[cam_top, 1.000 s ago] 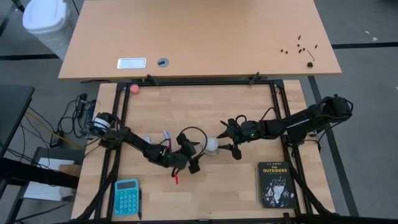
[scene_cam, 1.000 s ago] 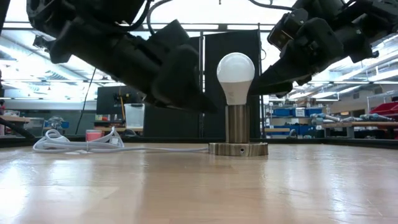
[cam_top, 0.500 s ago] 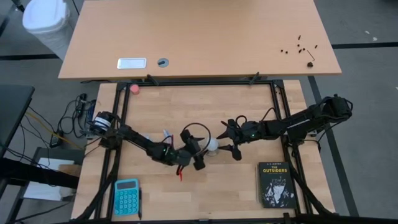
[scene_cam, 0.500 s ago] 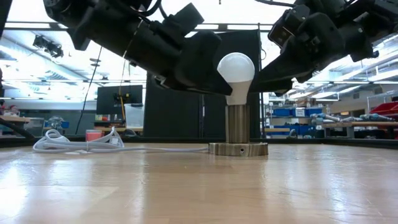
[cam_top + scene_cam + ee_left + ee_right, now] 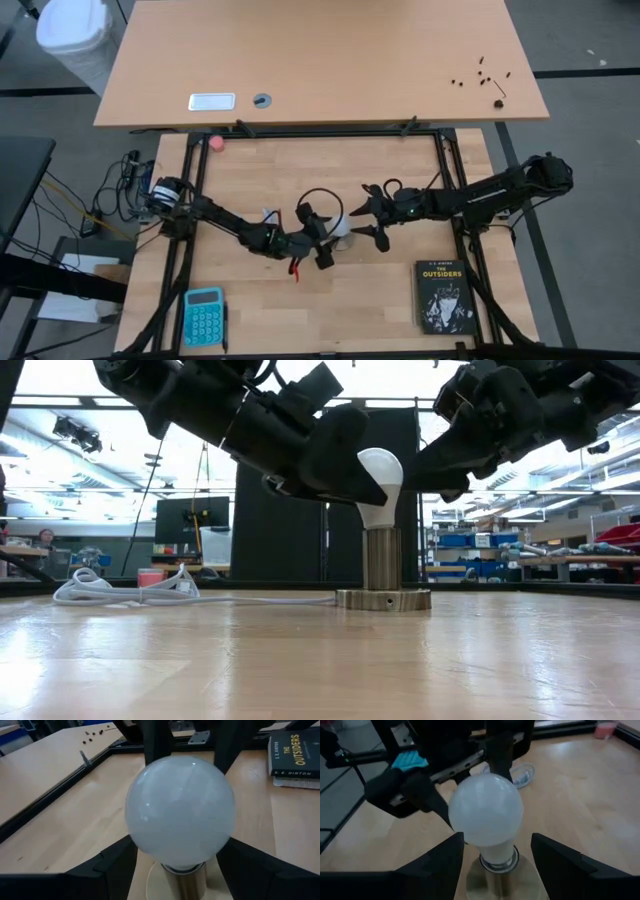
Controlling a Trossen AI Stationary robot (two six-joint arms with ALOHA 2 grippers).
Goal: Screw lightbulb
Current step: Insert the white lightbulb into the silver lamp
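Note:
The white lightbulb (image 5: 382,482) stands upright, its base in the metal socket column (image 5: 381,560), which rises from a round disc (image 5: 383,599) on the wooden table. My left gripper (image 5: 322,238) comes at it from the table's left, open. Its fingers (image 5: 112,867) flank the frosted globe (image 5: 180,812); whether they touch it I cannot tell. My right gripper (image 5: 372,218) hangs open just right of the bulb. Its fingers (image 5: 445,862) stand on either side of the bulb (image 5: 486,810) with a gap showing.
The socket's white cord (image 5: 120,592) lies coiled at the table's left. A black book (image 5: 443,296) lies near the front right and a blue calculator (image 5: 203,315) near the front left. A pink ball (image 5: 216,143) sits at the far left corner. Black frame rails (image 5: 447,170) border the table.
My left gripper has risen and gone toward the table's right, up to the bulb, so its fingers now stand around the globe. Its opening looks the same. The bulb and socket have stayed put.

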